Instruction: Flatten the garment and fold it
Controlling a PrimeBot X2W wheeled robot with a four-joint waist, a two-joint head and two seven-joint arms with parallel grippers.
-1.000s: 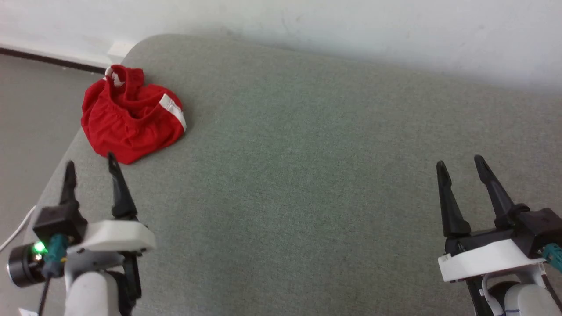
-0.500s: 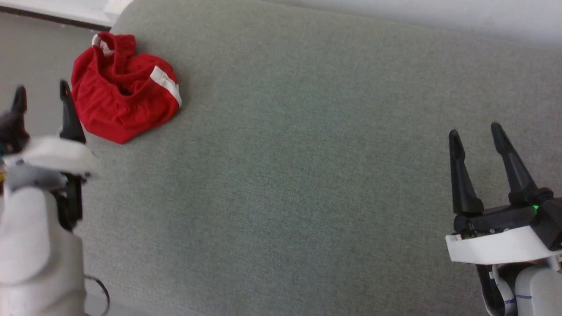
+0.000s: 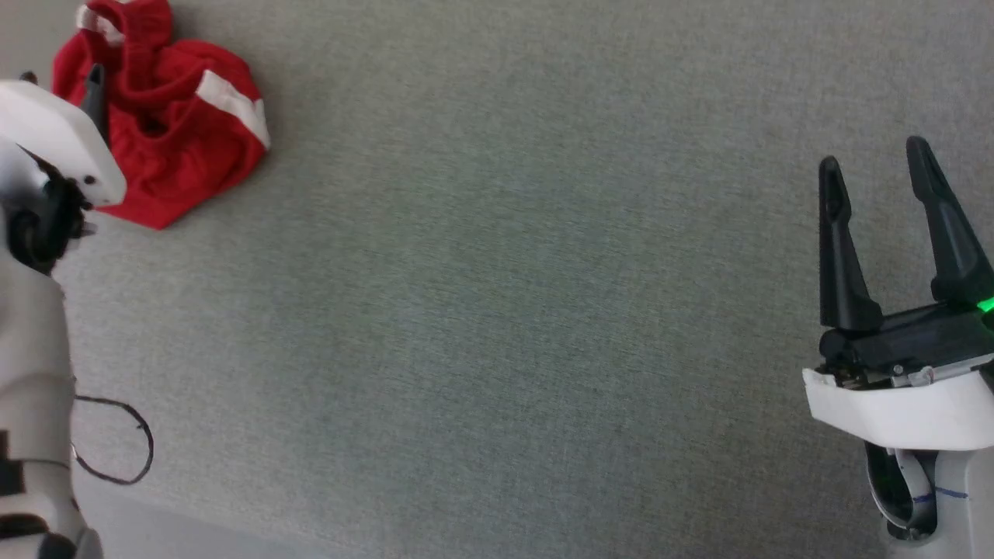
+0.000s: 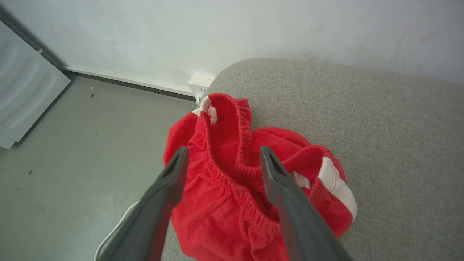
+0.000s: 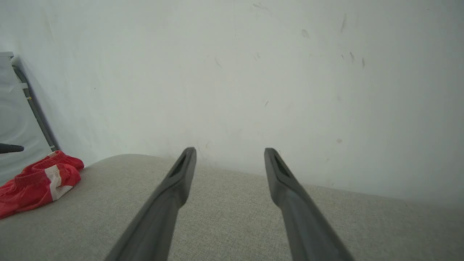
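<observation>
We see a grey fabric-covered surface (image 3: 497,310) with a rounded corner, set against a scuffed white wall (image 4: 253,29). Beside it lie a grey floor (image 4: 72,145), a dark baseboard (image 4: 127,82), a small white box (image 4: 199,80) at the wall's foot, a pale ribbed panel (image 4: 21,90) and a thin black cable loop (image 3: 144,439).

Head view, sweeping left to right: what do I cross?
First the left gripper → garment, crumpled, its left edge behind that gripper → bare grey cushion → right gripper, open.
</observation>
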